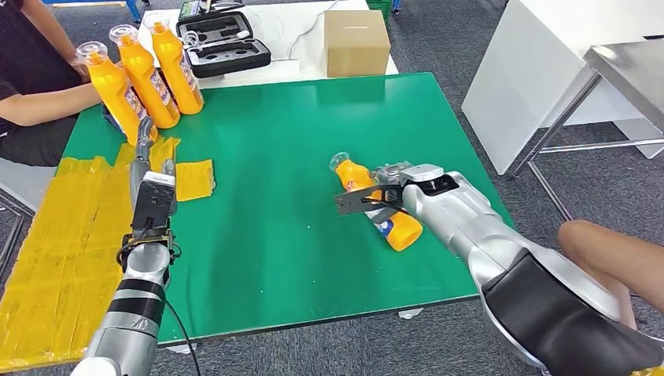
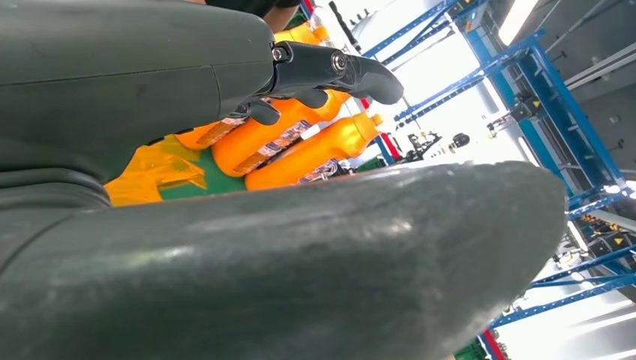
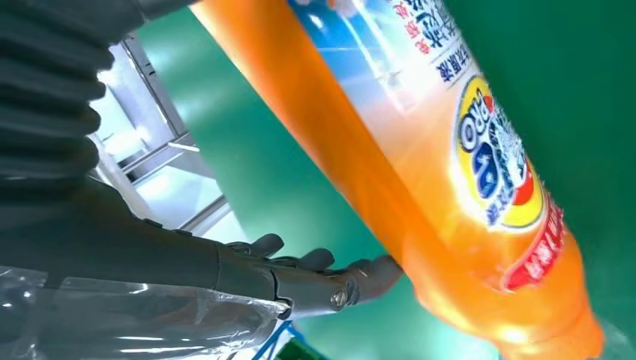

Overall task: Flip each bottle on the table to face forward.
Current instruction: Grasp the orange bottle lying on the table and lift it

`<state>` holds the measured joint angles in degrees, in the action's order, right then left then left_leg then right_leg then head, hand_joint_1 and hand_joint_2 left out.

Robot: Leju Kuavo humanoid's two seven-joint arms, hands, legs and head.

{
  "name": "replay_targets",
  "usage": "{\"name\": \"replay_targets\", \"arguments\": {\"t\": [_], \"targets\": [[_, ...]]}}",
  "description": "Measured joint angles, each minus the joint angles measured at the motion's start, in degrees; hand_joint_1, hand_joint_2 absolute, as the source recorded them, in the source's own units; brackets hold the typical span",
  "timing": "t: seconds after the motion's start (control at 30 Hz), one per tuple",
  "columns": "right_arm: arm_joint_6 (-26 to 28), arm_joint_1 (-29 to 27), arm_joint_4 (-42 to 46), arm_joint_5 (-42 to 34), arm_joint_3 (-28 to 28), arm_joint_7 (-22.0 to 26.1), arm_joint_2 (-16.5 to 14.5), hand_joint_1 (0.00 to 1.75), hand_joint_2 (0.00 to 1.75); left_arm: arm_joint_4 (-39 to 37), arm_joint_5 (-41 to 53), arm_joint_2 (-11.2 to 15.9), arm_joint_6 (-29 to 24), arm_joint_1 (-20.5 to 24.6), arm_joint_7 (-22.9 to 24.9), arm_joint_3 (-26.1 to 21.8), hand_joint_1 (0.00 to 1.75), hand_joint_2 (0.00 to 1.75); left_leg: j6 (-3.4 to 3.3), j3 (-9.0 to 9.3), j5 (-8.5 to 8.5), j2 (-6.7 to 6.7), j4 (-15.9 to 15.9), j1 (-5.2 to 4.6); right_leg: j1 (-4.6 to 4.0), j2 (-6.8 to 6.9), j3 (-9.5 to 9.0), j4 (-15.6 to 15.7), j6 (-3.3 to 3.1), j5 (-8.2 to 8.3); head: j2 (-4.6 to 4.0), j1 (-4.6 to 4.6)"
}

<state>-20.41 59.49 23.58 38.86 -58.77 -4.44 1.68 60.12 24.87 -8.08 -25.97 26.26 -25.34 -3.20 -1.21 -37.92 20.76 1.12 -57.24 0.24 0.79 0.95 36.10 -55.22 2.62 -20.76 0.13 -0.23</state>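
An orange bottle (image 1: 374, 203) with a clear cap lies on its side on the green table (image 1: 274, 157), right of centre, cap pointing away from me. My right hand (image 1: 389, 193) lies across its middle with dark fingers stretched out flat. In the right wrist view a fingertip (image 3: 375, 274) touches the side of the bottle (image 3: 420, 150), whose printed label shows. Three more orange bottles (image 1: 145, 74) stand upright in a row at the table's far left corner. My left hand (image 1: 144, 149) hovers just short of them, holding nothing. Its fingers (image 2: 330, 71) are spread in front of the bottles (image 2: 300, 142).
A seated person's arm (image 1: 47, 102) rests beside the standing bottles. Yellow tape strips (image 1: 63, 235) cover the table's left edge. Behind the table are a black tool case (image 1: 223, 43) and a cardboard box (image 1: 356, 43). A white table (image 1: 564, 70) and a person's leg (image 1: 611, 258) are on the right.
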Motion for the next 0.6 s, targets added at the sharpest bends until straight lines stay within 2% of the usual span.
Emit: {"name": "replay_targets", "arguments": {"t": [0.27, 0.6], "targets": [[-0.7, -0.5, -1.0, 1.8, -0.2, -1.1, -0.5, 0.00, 1.75, 0.0, 0.0, 0.0, 0.0, -0.1, 0.1, -0.2, 0.00, 0.00, 0.00, 0.00, 0.00, 0.01, 0.0, 0.00, 0.00, -0.01, 0.01, 0.0, 0.00, 0.00, 0.00, 0.01], [5.3, -5.4, -1.6, 9.4, -3.0, -6.5, 0.7, 0.00, 1.75, 1.2, 0.5, 0.0, -0.3, -1.2, 1.1, -0.4, 0.00, 0.00, 0.00, -0.02, 0.01, 0.01, 0.0, 0.00, 0.00, 0.00, 0.04, 0.0, 0.00, -0.01, 0.00, 0.03]]}}
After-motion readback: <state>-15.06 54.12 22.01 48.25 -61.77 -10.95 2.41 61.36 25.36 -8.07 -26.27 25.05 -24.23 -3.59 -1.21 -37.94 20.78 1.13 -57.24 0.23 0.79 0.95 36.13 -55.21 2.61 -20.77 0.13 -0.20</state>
